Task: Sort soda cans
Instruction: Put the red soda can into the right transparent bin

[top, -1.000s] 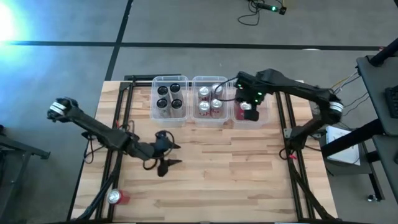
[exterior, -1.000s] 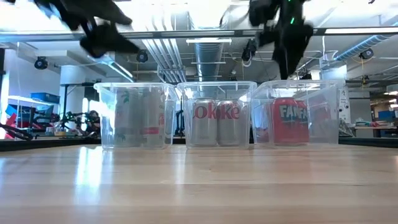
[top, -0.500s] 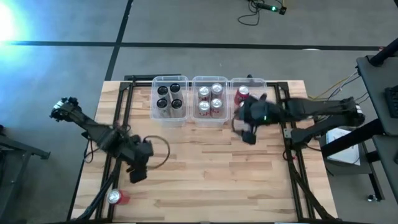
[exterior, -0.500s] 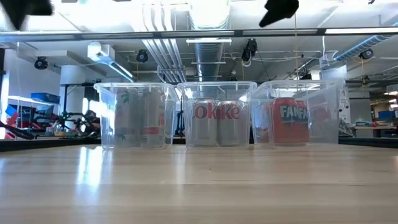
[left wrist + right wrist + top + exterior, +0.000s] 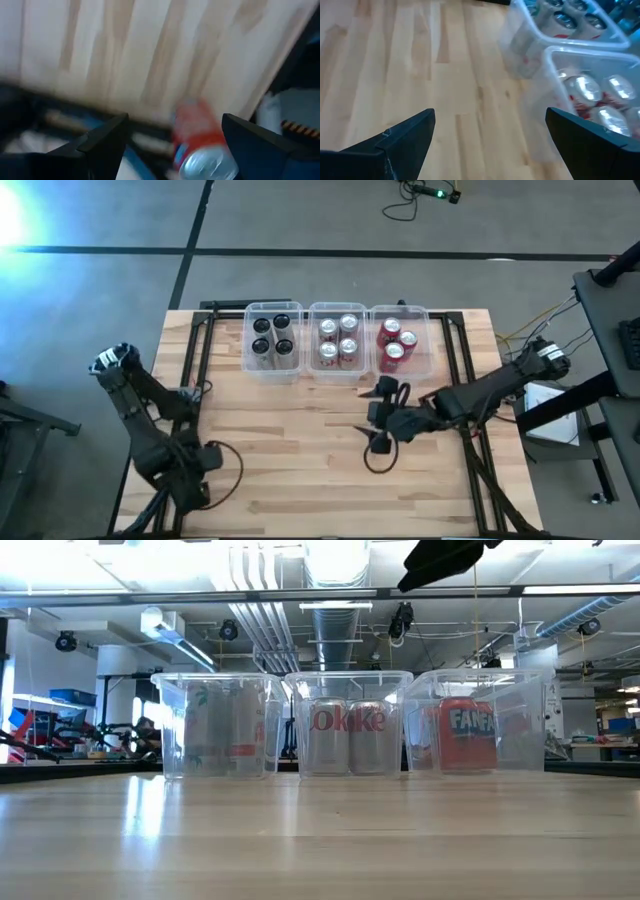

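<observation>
The last red can point(image 5: 200, 140) is framed between the spread fingers of the left claw point(image 5: 172, 137) for sorting; the right claw point(image 5: 383, 418), also spread, is held empty over the counter point(image 5: 300, 450).

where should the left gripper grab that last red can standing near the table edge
Grip the red can across its round body, mid-length, coming down from above. It stands upright with the silver top facing the camera, so the curved flanks sit between the left gripper's open fingers; the ends offer nothing to pinch.
</observation>
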Available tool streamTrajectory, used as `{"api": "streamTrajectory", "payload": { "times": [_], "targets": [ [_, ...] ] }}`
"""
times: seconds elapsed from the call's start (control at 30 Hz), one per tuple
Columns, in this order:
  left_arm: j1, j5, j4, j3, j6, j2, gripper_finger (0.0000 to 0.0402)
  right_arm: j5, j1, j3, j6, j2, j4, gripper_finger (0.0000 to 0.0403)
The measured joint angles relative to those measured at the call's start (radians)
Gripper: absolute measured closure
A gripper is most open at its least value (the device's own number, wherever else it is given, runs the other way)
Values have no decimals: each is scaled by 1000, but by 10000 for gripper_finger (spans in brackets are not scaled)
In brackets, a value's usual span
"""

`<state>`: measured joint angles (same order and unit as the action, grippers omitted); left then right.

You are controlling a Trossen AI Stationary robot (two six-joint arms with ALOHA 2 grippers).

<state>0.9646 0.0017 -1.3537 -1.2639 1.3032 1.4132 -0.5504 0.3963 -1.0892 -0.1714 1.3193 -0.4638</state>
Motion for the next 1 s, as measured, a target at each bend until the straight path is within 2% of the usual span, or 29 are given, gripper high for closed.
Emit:
{"api": "streamTrajectory", "payload": {
  "times": [0.07, 0.2, 0.57, 0.77, 1.0],
  "targets": [
    [36, 54, -35, 4, 41, 11, 91, -1, 11, 1, -26, 26, 19, 28],
    [94, 142, -6, 2, 113, 13, 80, -1, 16, 1, -38, 76, 70, 28],
    [200, 277, 5, 22, 180, 11, 79, -1, 16, -2, -48, 138, 164, 28],
    [227, 290, 29, 40, 172, 11, 79, -1, 16, -2, -53, 130, 175, 28],
    [226, 289, 66, 62, 83, 30, 79, -1, 16, -3, -54, 129, 179, 28]
  ]
}}
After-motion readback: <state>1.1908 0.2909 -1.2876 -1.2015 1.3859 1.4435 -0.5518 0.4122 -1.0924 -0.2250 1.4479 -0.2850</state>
